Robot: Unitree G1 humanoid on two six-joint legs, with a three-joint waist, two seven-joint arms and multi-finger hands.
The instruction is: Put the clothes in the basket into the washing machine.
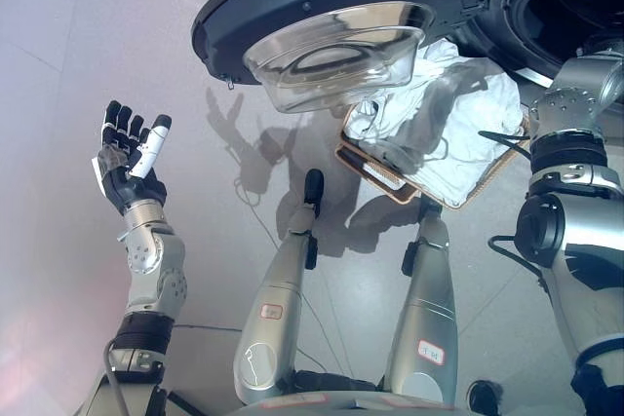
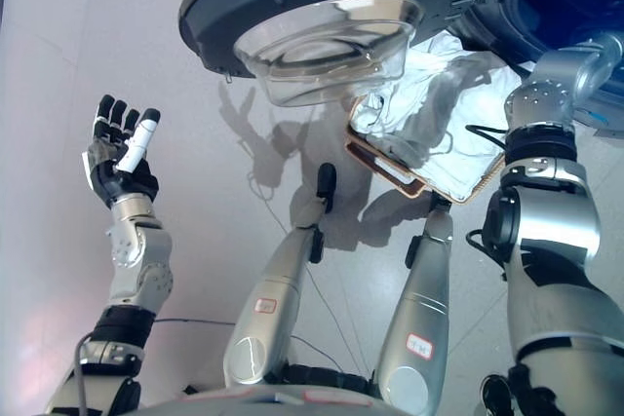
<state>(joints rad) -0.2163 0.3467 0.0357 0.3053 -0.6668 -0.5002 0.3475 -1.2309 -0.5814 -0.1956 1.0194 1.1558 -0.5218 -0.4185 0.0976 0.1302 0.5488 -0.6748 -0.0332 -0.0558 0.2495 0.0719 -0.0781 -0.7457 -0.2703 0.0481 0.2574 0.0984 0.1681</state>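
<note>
Hidden and cut-off parts

The right hand was out of sight past the arm's upper end, near the washing machine drum opening (image 1: 575, 7), itself cut by the frame edge. The open door (image 1: 341, 7) covered the far corner of the basket (image 1: 390, 182) and part of the white clothes (image 1: 458, 133).

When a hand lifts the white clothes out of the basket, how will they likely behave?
The white clothes lie crumpled, so probably floppy and draping. Heaped over the basket rim, they may come up tangled together. Likely light.
</note>
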